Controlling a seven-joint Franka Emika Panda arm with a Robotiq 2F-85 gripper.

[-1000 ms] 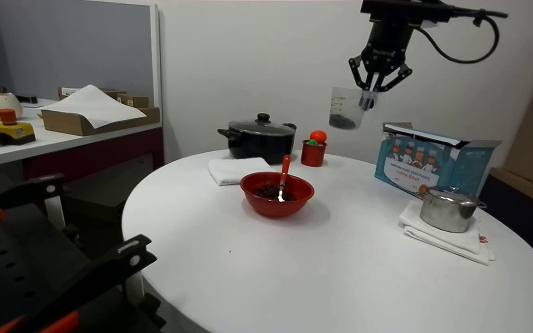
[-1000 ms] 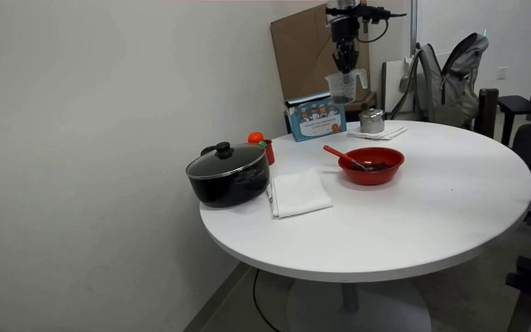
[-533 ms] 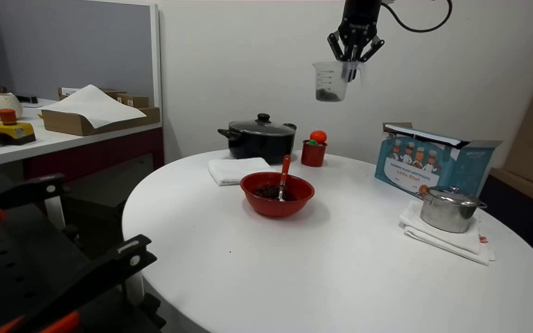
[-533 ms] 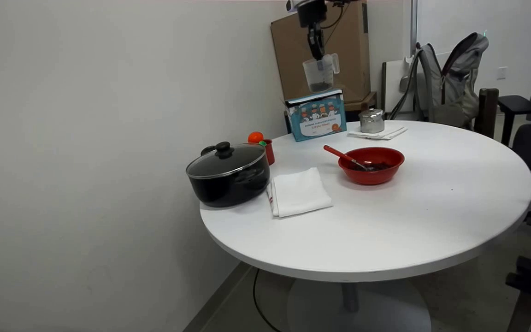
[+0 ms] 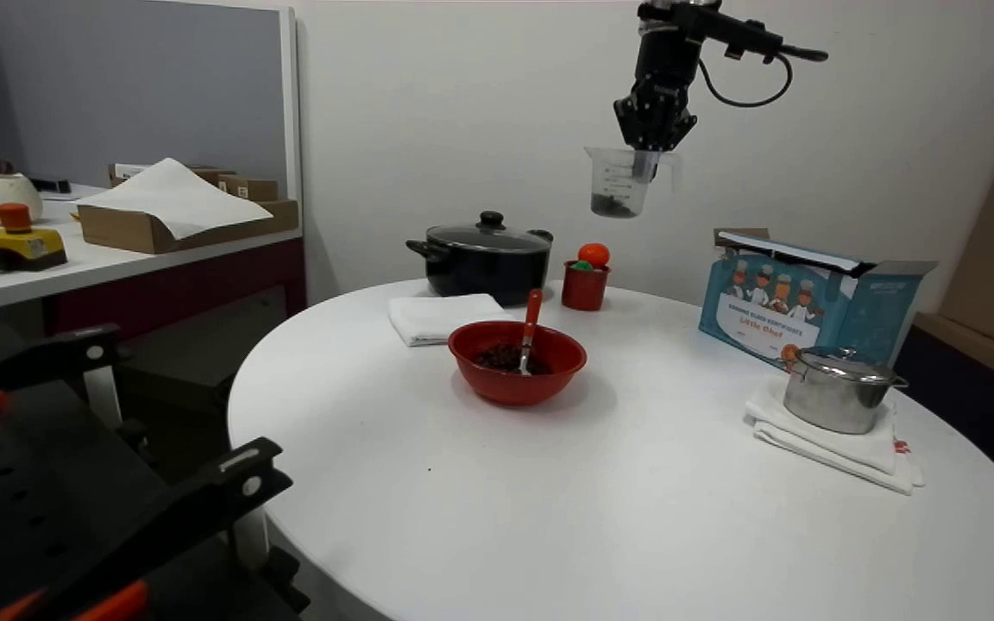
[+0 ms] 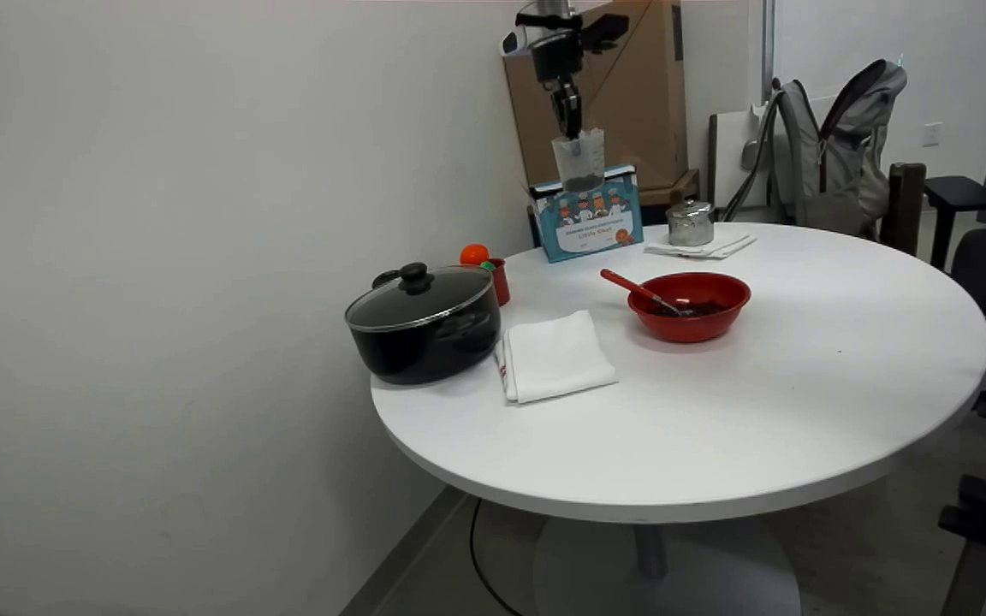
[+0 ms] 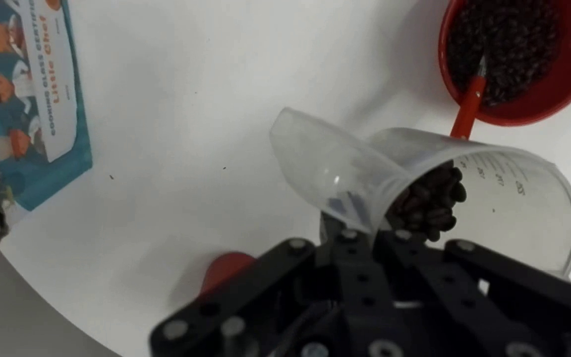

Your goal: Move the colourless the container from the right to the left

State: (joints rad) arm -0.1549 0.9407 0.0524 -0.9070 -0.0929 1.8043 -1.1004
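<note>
The colourless container [image 5: 613,183] is a clear tapered measuring cup with a handle and dark beans at its bottom. It hangs in the air above the back of the table, close to upright with a slight tilt. It also shows in an exterior view [image 6: 577,162], overlapping the blue box. My gripper [image 5: 645,162] is shut on the cup's wall near its handle, pointing down. In the wrist view my gripper [image 7: 372,237] pinches the wall, and the beans [image 7: 429,203] show inside the cup [image 7: 518,218]. The fingertips are partly hidden behind the clear plastic.
A red bowl [image 5: 471,362] with beans and a spoon stands mid-table. A black pot [image 5: 484,263], a white cloth [image 5: 445,317] and a small red cup [image 5: 583,289] are at the back left. A blue box [image 5: 773,302] and a metal pot [image 5: 838,397] on a cloth [image 5: 859,453] are right.
My gripper has carried the cup leftward in both exterior views. It rose at first, then came down somewhat in the last half second. The wrist has turned. The objects on the table have not moved.
</note>
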